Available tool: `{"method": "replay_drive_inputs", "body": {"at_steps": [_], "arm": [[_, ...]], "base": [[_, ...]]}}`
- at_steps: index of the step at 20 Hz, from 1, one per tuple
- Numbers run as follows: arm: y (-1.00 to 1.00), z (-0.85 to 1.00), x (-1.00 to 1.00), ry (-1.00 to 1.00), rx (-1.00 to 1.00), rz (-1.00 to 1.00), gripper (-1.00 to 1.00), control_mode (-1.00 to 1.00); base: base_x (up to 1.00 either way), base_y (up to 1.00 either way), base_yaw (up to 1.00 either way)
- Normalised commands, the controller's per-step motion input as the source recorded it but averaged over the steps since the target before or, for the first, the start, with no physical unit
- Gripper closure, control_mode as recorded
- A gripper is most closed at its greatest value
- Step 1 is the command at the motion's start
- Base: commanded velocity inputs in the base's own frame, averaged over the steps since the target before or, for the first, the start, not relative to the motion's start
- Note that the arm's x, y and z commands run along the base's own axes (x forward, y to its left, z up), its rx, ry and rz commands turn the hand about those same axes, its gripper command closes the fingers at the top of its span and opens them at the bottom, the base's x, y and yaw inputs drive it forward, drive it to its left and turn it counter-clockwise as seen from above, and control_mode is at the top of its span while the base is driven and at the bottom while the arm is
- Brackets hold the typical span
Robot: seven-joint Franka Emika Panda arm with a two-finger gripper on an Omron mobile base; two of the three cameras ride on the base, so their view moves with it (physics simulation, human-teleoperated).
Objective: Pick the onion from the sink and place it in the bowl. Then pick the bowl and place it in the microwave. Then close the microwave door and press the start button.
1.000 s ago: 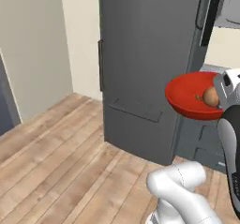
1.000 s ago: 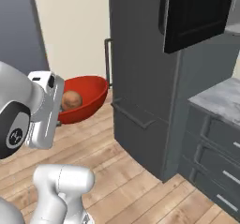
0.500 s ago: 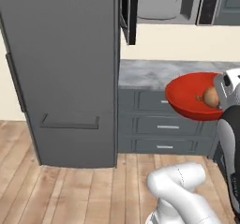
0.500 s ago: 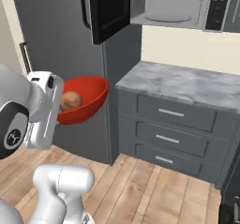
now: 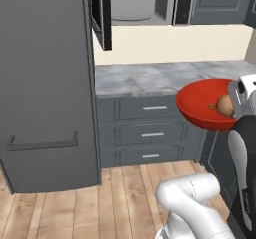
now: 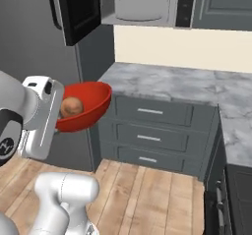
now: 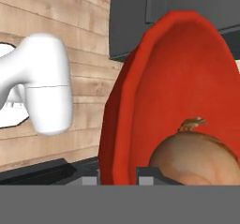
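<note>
Gripper (image 7: pixel 117 175): clamped on red bowl's (image 5: pixel 200 105) rim, bottom of hand view | Onion (image 5: pixel 224 104): inside bowl, right of left base view | Microwave (image 6: pixel 142 3): door (image 6: pixel 76 10) open, top, above counter (image 6: pixel 167 84)

We see our arm (image 5: pixel 192 203) as smooth, glossy white rounded segments with dark grey joints and a boxy white wrist housing (image 6: pixel 42 116).

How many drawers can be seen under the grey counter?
3, stacked under the counter: top drawer, middle drawer, bottom drawer. In the left base view the bowl covers the top drawer's right end; more cabinets to the right may hide others.
</note>
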Motion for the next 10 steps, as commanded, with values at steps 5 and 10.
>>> {"method": "replay_drive_inputs", "body": {"at_steps": [5, 10], "arm": [[0.0, 0.0, 0.0, 0.0, 0.0, 0.0, 1.0, 1.0], [0.0, 0.0, 0.0, 0.0, 0.0, 0.0, 1.0, 1.0]], "base": [[0.4, -0.5, -0.22], [0.63, -0.44, -0.23]]}}
